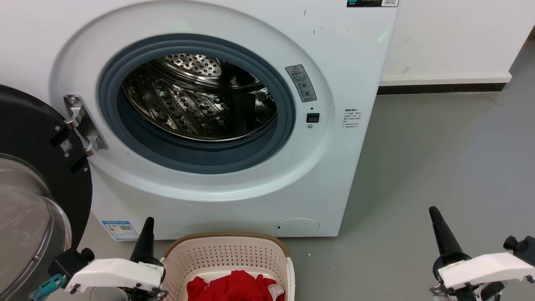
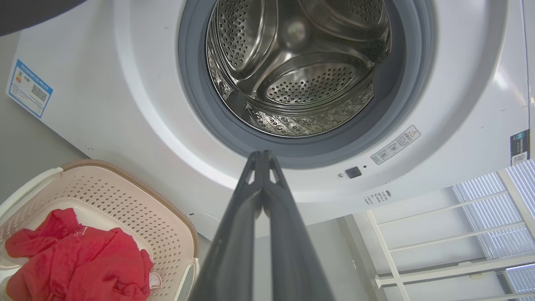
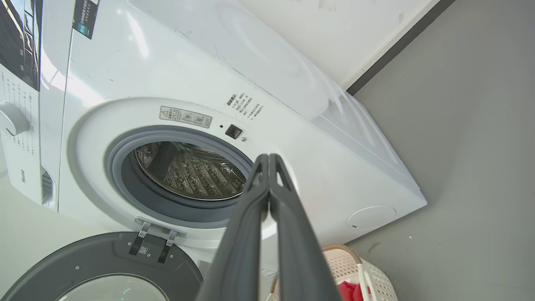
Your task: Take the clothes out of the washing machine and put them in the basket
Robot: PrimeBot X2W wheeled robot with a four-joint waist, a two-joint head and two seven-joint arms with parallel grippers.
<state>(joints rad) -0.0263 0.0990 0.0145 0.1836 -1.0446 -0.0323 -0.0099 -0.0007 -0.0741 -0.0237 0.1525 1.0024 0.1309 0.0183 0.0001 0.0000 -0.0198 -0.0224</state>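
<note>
Some red clothes, perhaps two, lie in the basket.

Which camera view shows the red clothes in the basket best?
The left wrist view: the clothes lie almost whole in the basket. The head view cuts them off at its bottom edge; the right wrist view catches a small red patch.

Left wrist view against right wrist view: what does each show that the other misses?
Left wrist, not right: the blue label and a white railing. Right wrist, not left: the open door's hinge, the knob and the round cover. Both: the bare-looking drum, the basket holding red clothes, and a shut gripper, the left gripper there, the right gripper here.
</note>
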